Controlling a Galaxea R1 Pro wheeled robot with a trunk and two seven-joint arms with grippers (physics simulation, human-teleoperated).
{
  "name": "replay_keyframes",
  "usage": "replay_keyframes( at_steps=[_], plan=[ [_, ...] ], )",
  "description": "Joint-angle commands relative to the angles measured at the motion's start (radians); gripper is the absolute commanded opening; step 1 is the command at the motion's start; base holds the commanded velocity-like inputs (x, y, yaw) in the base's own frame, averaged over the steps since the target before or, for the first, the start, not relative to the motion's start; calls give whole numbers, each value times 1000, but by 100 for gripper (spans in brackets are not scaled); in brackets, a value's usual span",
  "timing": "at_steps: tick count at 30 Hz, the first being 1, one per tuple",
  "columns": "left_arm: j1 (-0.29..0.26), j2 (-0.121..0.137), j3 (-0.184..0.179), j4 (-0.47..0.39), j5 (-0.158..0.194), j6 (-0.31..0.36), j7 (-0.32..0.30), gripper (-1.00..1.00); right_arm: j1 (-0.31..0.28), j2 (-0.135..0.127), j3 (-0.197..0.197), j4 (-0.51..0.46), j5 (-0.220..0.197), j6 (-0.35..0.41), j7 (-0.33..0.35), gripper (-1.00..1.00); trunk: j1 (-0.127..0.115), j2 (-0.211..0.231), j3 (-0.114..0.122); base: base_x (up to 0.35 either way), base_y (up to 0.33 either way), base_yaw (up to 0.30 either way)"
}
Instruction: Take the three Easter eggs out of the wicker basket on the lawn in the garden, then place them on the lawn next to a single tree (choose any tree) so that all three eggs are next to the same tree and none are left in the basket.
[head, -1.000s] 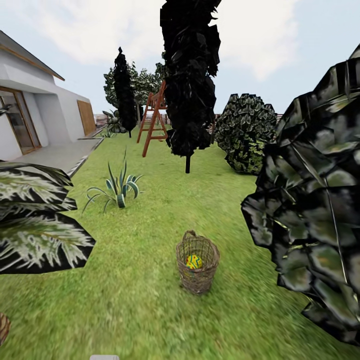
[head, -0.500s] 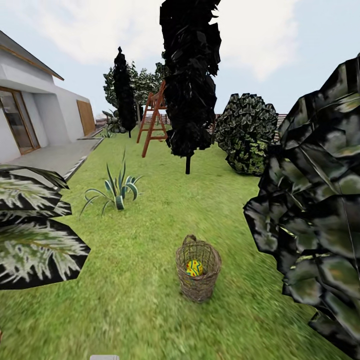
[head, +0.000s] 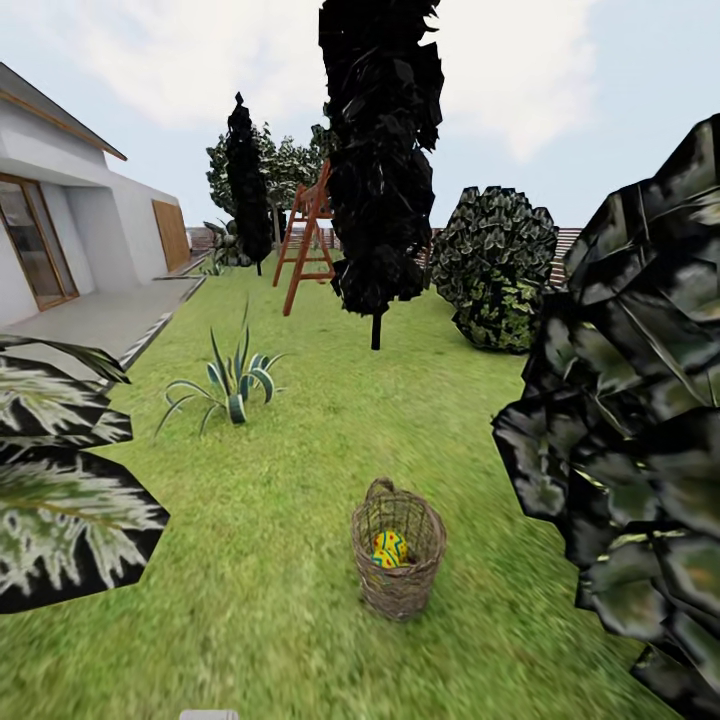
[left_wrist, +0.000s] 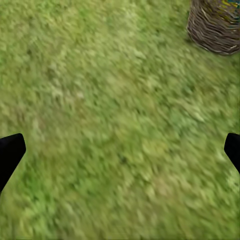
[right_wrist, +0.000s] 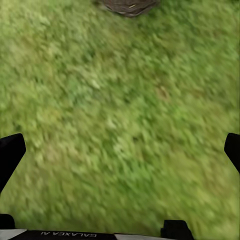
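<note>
White house (head: 60, 240) at left; orange ladder frame (head: 308, 240) behind; pale cloudy sky (head: 520, 80).

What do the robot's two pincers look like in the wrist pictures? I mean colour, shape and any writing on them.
Both have plain black fingers with blunt, angled tips. On the left pincer nothing else shows. Behind the right pincer sits a black body with a pale strip and small white lettering reading GALAXEA, seen reversed. No cables are visible.

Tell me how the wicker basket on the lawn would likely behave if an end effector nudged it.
The wicker basket looks like loose open weave, so it is probably light and might slide on the lawn rather than resist. It stands taller than its narrow rounded base, so a high push could tip it. The Easter egg seen inside would likely roll out then.
</note>
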Motion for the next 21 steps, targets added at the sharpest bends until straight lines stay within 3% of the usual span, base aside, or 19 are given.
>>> replay_keyframes(
  at_steps=[1,21],
  plan=[
    [0,0,-1,-3,1,6,1,100,0,0,1,-2,0,4,-1,100,0,-1,-1,145,0,0],
    [0,0,-1,-3,1,6,1,100,0,0,1,-2,0,3,-1,100,0,-1,-1,143,0,0]
  ],
)
